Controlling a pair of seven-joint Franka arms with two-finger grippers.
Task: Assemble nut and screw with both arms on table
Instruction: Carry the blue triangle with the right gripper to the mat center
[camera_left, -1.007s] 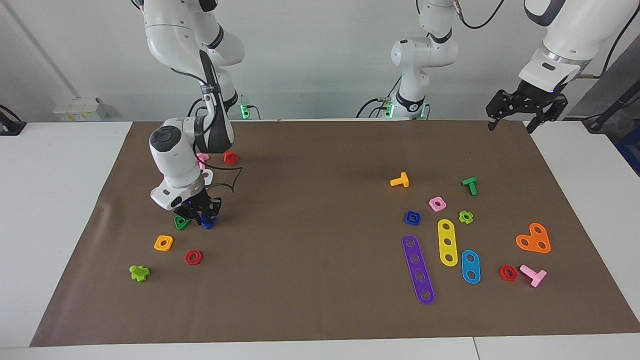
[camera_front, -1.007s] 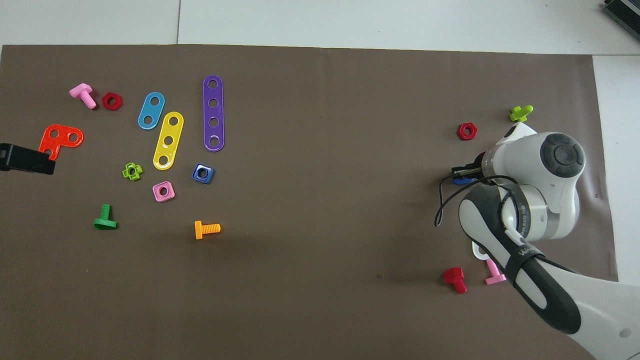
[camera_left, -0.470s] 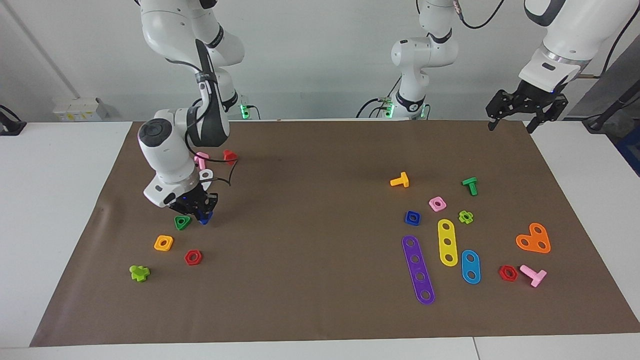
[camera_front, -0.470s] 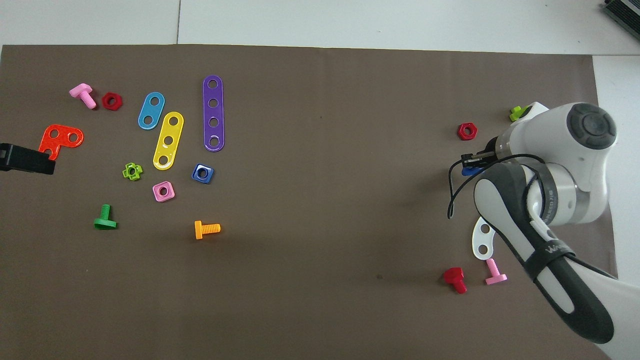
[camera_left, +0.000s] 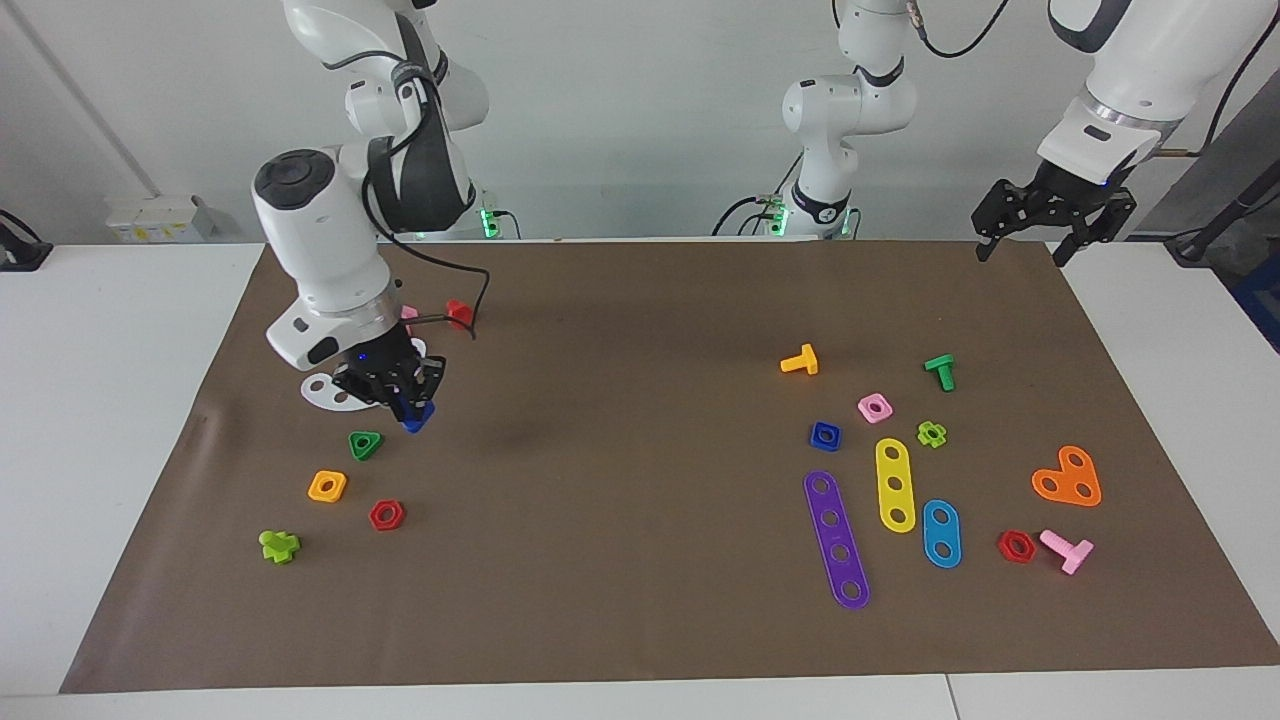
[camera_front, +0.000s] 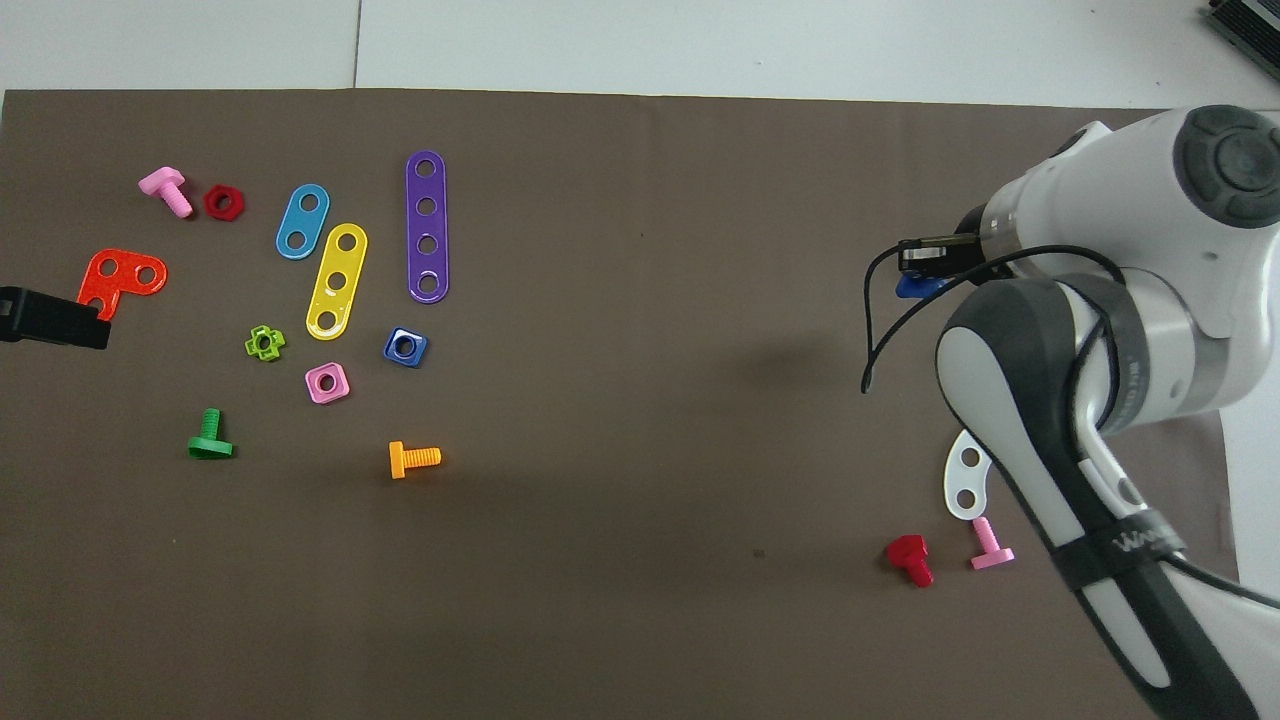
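Observation:
My right gripper (camera_left: 405, 398) is shut on the dark blue screw (camera_left: 417, 418) and holds it in the air above the brown mat (camera_left: 640, 600), close to a green triangular nut (camera_left: 365, 444). The overhead view shows the screw (camera_front: 918, 286) poking out under the right gripper (camera_front: 930, 262). The dark blue nut (camera_left: 825, 435) lies flat on the mat at the left arm's end, beside a pink square nut (camera_left: 875, 407); it also shows in the overhead view (camera_front: 405, 346). My left gripper (camera_left: 1023, 250) waits open and empty, raised over the middle of the mat's left edge.
Near the right gripper lie an orange square nut (camera_left: 327, 486), a red hex nut (camera_left: 386, 515), a lime cross piece (camera_left: 279, 545), a white plate (camera_left: 325, 390) and a red bolt (camera_left: 459, 314). Purple (camera_left: 837, 538), yellow (camera_left: 895, 484) and blue (camera_left: 941, 532) strips lie by the blue nut.
My right gripper has risen from the mat with the blue screw in it and shifted slightly farther from the robots' bases. The left arm has not moved.

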